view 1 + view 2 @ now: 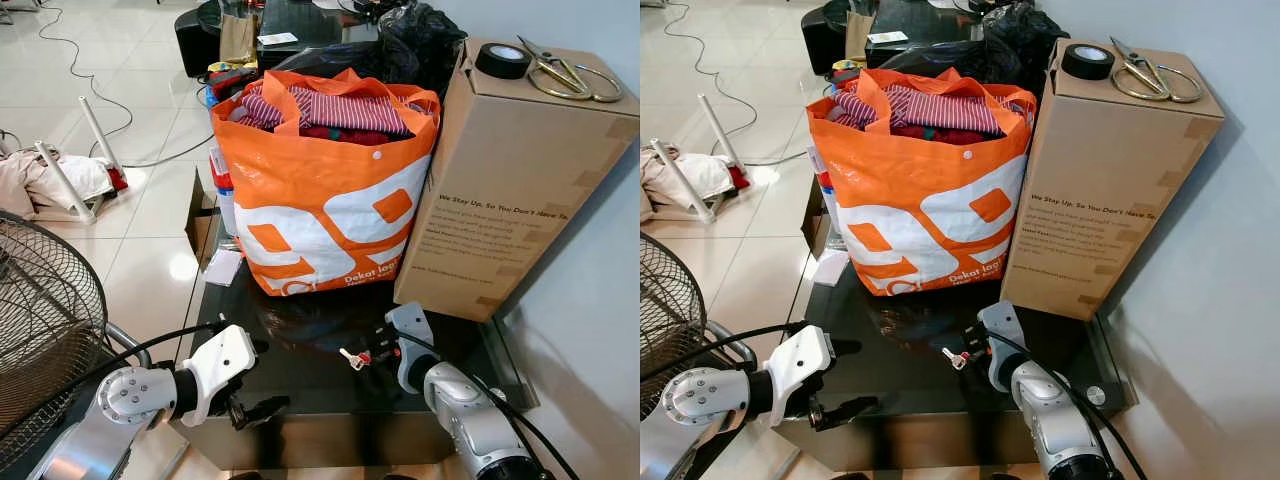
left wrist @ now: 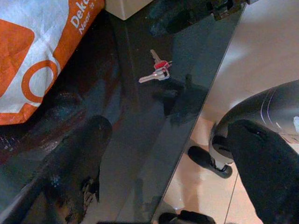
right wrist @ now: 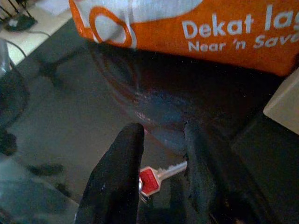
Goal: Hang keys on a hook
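Right gripper (image 3: 161,179), lower centre, fingers apart astride keys (image 3: 150,179) on glass table (image 1: 320,385); shallow pinch risks slip. Left gripper (image 1: 245,405) jaws: open.

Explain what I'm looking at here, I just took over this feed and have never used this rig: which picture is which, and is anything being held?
This is a two-armed humanoid robot. The two wide pictures come from its head, looking down at a black glass table. The other two come from cameras on each wrist, looking along the black fingers. On the table stand an orange bag of clothes and a cardboard box with a tape roll and scissors on top. The right gripper sits low over the table with its fingers either side of the keys, one red-capped; whether it grips them yet is unclear. The left gripper holds nothing and hovers at the table's near edge.
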Motion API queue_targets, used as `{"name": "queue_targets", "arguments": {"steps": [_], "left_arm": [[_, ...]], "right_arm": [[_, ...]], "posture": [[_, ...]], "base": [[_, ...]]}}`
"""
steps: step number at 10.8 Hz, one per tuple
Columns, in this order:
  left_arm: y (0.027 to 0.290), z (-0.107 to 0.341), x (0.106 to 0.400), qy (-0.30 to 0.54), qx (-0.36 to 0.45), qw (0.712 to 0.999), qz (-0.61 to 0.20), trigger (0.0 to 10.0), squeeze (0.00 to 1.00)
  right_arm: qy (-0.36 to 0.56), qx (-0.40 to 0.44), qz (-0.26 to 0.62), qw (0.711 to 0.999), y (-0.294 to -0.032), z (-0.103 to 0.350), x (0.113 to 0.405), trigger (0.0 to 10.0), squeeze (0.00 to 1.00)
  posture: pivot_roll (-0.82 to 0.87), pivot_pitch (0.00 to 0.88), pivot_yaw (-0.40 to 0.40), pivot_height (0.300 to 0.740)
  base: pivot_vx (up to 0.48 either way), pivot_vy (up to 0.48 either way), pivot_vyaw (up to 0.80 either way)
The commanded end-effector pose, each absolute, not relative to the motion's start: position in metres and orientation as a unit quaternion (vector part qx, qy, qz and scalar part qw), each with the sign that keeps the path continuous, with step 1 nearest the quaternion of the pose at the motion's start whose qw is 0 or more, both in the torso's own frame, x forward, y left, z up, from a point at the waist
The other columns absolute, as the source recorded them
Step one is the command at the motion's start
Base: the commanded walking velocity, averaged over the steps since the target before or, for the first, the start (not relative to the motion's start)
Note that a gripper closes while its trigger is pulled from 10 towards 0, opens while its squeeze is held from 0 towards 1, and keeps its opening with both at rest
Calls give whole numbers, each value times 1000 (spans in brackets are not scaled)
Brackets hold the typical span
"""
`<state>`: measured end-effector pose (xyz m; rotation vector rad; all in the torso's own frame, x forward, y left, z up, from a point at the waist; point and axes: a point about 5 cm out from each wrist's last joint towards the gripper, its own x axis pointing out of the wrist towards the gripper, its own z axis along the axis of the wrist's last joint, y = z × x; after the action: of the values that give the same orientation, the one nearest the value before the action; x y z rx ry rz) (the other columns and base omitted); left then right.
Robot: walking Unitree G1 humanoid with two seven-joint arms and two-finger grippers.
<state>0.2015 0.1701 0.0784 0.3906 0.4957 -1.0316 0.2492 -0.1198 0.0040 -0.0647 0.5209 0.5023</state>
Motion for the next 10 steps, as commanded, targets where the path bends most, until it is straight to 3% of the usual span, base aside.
{"name": "queue_targets", "arguments": {"steps": [1, 3, 4, 5, 7, 8, 10], "left_arm": [[170, 81, 201, 232, 193, 818, -489, 10000, 4], [172, 79, 200, 239, 200, 814, -491, 10000, 4], [174, 76, 197, 248, 211, 805, -496, 10000, 0], [174, 75, 197, 250, 213, 804, -496, 10000, 0], [174, 75, 195, 252, 215, 802, -497, 10000, 4], [175, 75, 194, 253, 216, 801, -497, 10000, 4], [175, 75, 193, 253, 217, 801, -497, 10000, 4]], "right_arm": [[266, -47, 244, 931, -121, 2, 251, 10000, 1000], [305, -68, 244, 918, -121, -12, 247, 10000, 1000], [323, -76, 258, 908, -118, -20, 244, 10000, 424], [328, -83, 265, 903, -117, -22, 243, 10000, 0], [338, -101, 277, 894, -116, -28, 241, 9647, 0], [340, -104, 276, 893, -116, -30, 242, 4196, 0], [343, -106, 269, 894, -115, -33, 243, 2353, 0]], "posture": [[-36, 0, 6, 740], [-35, 0, 9, 740], [-33, 0, 8, 740], [-31, 0, 4, 740], [-25, 0, -2, 740], [-23, 0, -4, 740], [-22, 0, -3, 740]], "base": [[0, 0, 0], [0, 0, 0], [0, 0, 0], [0, 0, 0], [0, 0, 0], [0, 0, 0], [0, 0, 0]]}}
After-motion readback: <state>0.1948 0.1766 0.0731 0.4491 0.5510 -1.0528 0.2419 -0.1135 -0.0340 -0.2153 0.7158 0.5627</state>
